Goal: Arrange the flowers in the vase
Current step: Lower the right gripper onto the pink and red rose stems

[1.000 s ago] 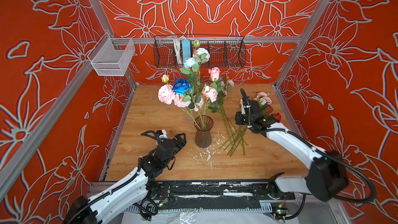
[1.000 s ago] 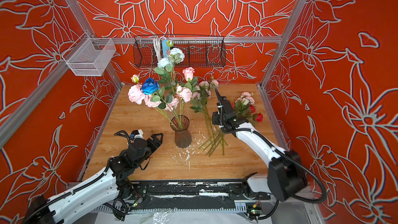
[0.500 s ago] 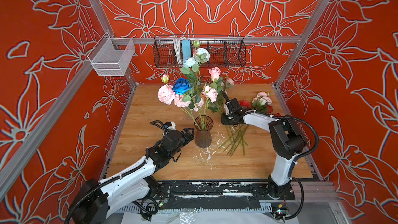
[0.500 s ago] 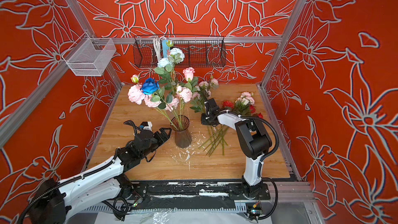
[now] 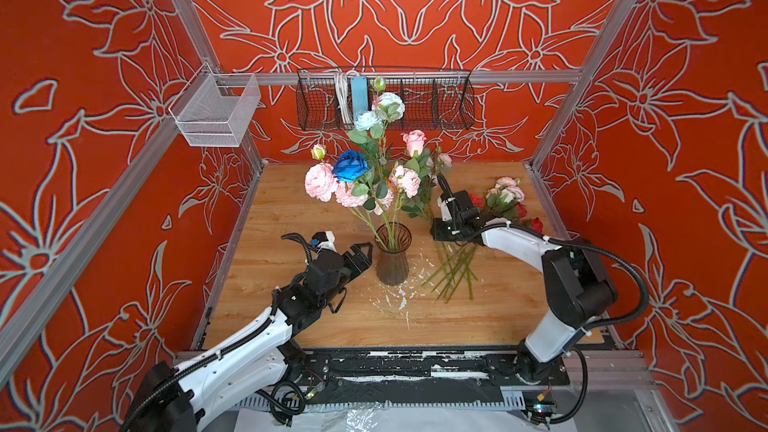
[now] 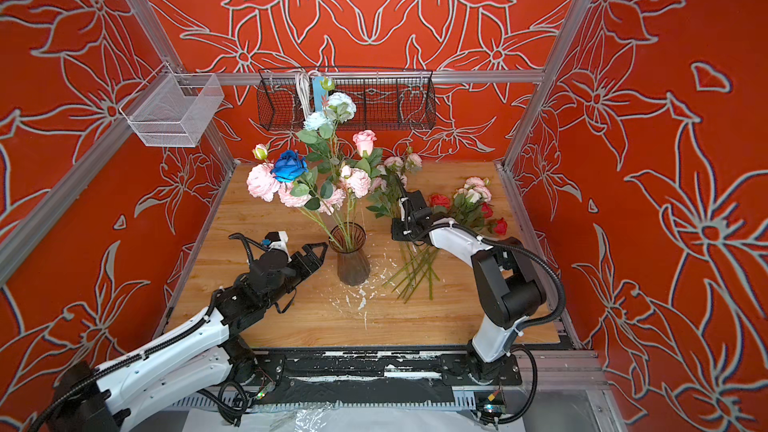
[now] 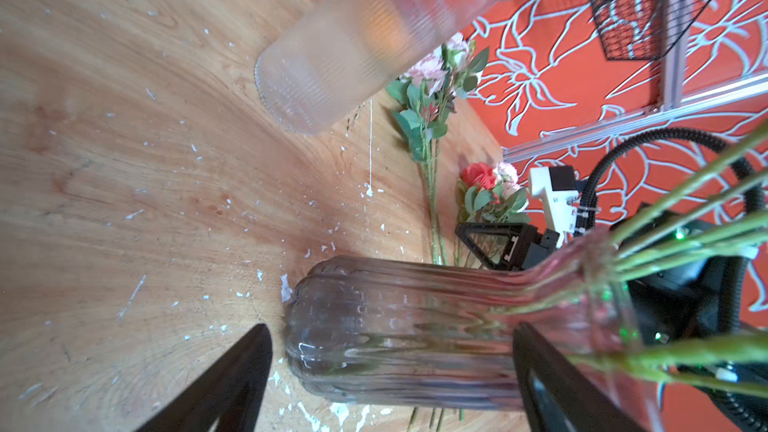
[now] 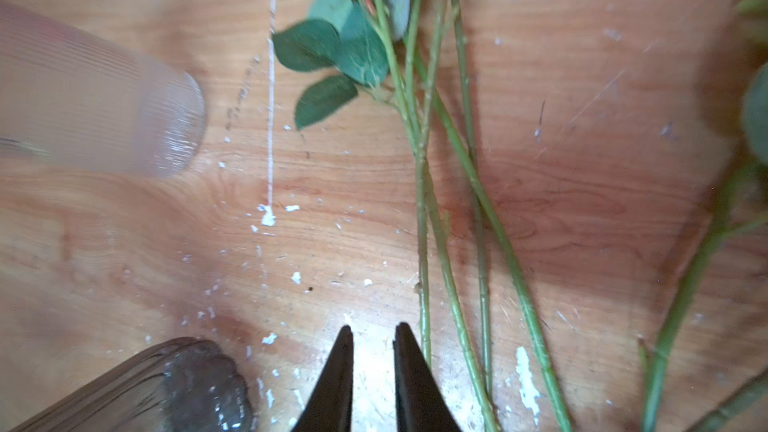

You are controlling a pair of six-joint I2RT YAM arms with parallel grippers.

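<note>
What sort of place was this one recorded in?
Probably a purpose-built robot test booth, not a home: aluminium frame rails carrying red flower-print panels, a wooden tabletop, and two arms mounted on a black base at its front.

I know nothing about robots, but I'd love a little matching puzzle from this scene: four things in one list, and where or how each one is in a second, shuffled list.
Things
1. deep blue rose
2. red roses
3. left pincer
4. right pincer

Places or states
A. barely parted, empty, above the loose stems
B. standing in the vase
C. wide open, close beside the vase
D. lying on the wooden table, right of the vase

Pairs: 1-B, 2-D, 3-C, 4-A
</note>
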